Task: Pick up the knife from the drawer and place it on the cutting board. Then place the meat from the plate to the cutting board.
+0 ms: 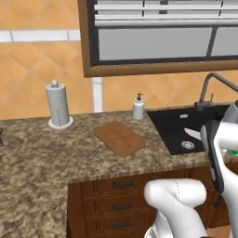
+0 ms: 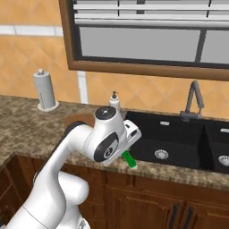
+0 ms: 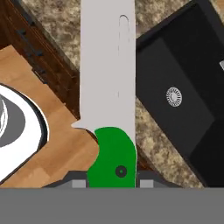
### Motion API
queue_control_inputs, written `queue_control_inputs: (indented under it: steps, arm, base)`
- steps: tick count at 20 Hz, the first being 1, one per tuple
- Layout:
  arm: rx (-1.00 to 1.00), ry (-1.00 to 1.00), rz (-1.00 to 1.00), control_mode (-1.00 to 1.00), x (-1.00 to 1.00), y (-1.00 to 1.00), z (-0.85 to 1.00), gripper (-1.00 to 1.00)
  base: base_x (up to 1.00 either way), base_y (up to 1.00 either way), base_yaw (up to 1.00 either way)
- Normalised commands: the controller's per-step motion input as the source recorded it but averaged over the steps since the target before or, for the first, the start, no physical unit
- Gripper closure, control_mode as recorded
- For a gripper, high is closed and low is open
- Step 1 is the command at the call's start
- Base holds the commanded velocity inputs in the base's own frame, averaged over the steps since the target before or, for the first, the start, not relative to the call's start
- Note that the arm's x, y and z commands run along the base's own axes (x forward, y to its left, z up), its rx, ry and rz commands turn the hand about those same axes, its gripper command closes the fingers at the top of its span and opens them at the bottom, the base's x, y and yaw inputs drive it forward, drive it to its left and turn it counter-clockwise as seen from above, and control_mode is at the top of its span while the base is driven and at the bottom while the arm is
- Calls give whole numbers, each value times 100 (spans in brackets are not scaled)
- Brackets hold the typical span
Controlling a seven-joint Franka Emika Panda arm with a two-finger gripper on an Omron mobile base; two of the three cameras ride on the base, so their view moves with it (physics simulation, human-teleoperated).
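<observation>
The knife has a silver blade (image 3: 107,65) and a green handle (image 3: 111,157), and my gripper (image 3: 113,181) is shut on that handle. It hangs in the air over the counter's front edge, at the left side of the black sink (image 3: 183,87). In the right base view the green handle (image 2: 129,160) pokes out below my hand. In the left base view the blade tip (image 1: 192,134) shows over the sink. The cutting board (image 1: 119,138) lies bare on the counter, left of the sink. Closed drawer fronts (image 1: 122,185) sit below the counter. The meat and the plate are out of view.
A paper towel holder (image 1: 58,104) stands at the back left of the granite counter (image 1: 42,158). A soap dispenser (image 1: 138,107) stands behind the board. The faucet (image 2: 193,100) rises behind the sink. A window (image 1: 158,37) is above.
</observation>
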Motion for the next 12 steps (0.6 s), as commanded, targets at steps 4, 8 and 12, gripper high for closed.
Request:
queue_control_inputs:
  steps: [4, 8, 12]
  arm:
    - [0, 0, 0, 100, 0, 0, 0, 100]
    - [0, 0, 0, 100, 0, 0, 0, 100]
    - [0, 0, 0, 100, 0, 0, 0, 100]
  base:
    - [75, 71, 1]
    - [31, 29, 2]
    - [15, 31, 0]
